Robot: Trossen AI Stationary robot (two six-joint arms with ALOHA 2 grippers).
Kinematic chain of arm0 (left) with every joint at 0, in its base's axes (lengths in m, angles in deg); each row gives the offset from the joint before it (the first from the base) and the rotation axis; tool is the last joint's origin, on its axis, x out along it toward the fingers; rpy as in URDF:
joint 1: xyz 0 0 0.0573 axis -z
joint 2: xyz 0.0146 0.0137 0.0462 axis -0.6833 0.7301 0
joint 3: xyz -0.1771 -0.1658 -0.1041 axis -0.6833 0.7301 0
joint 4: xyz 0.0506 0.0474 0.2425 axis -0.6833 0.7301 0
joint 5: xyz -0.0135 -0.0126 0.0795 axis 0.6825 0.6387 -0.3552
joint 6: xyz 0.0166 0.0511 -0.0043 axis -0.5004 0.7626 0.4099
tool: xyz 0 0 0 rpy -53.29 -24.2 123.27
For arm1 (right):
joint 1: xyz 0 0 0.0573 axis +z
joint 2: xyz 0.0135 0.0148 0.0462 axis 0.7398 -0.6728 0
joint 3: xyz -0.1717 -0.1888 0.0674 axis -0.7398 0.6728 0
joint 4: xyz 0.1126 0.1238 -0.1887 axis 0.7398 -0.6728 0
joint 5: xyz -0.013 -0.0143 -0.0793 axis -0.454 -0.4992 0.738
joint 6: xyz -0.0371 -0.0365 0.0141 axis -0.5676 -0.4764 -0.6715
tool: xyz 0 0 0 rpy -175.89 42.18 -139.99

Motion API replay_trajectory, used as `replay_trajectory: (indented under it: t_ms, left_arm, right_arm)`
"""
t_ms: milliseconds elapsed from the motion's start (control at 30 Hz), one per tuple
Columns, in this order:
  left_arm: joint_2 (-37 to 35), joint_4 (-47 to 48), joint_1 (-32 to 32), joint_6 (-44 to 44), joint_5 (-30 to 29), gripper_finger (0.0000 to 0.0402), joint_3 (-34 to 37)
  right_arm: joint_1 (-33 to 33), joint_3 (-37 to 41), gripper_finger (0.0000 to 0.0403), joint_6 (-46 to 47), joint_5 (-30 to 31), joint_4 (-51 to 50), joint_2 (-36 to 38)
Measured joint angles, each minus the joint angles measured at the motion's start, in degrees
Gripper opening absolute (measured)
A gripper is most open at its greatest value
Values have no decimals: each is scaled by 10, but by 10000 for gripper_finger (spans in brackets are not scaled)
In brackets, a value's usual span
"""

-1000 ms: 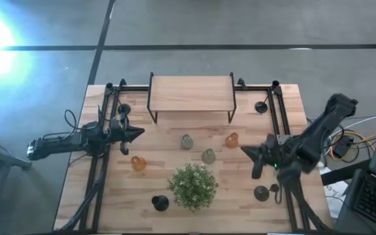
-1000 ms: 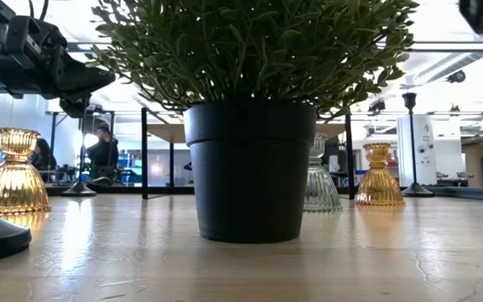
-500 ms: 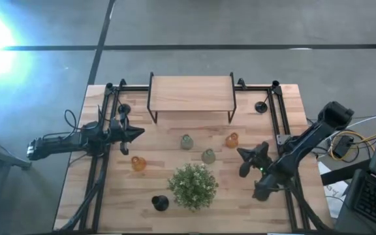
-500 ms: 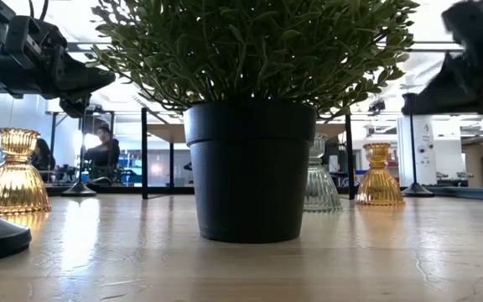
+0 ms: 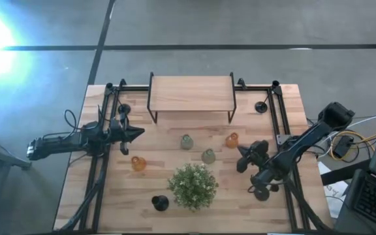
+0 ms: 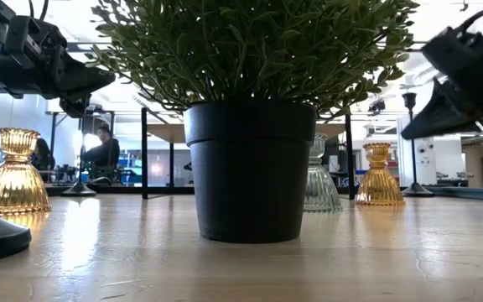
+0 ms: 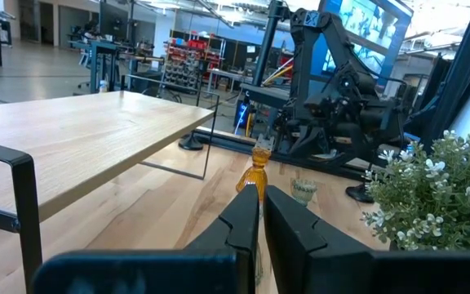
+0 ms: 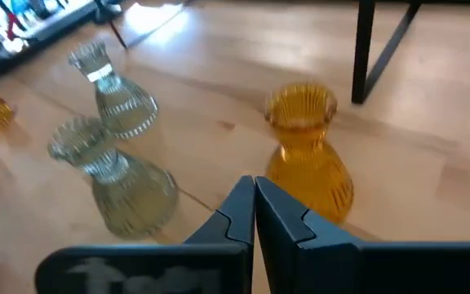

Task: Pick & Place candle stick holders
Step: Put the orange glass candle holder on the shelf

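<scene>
Pale wood forms the tabletop in the high view, where a small wooden shelf on black legs is seen at the back. Candle stick holders are found at the back right, at the back left, at the front left of the plant and at the front right, the last one partly covered by the right arm. The left claw is held above the left side, the right claw just beside the orange vase.

In the low view, a potted plant is shown in the middle, with a candle stick holder far behind on the right.

In the left wrist view, the left claw is seen pressed shut and empty.

In the right wrist view, the right claw is likewise closed on nothing, near an orange vase and two grey-green vases.
</scene>
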Motion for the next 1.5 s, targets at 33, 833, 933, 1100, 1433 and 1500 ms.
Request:
replay_trajectory:
  t_ms: [33, 833, 933, 1100, 1433, 1500]
  left_arm:
    - [0, 0, 0, 0, 0, 25, 0]
    - [0, 3, 0, 0, 0, 25, 0]
    - [0, 3, 0, 0, 0, 25, 0]
    - [0, 3, 0, 0, 0, 25, 0]
    - [0, 3, 0, 0, 0, 25, 0]
    - [0, 3, 0, 0, 0, 25, 0]
  right_arm:
    - [0, 3, 8, 6, -3, 1, -5]
    - [-76, 31, 117, -13, -23, 33, -59]
    - [-78, 31, 167, -20, -23, 37, -60]
    - [-78, 31, 241, -66, -23, 53, -60]
    - [-104, 31, 298, -117, -31, 62, -70]
    - [-112, 31, 296, -122, -31, 73, -74]
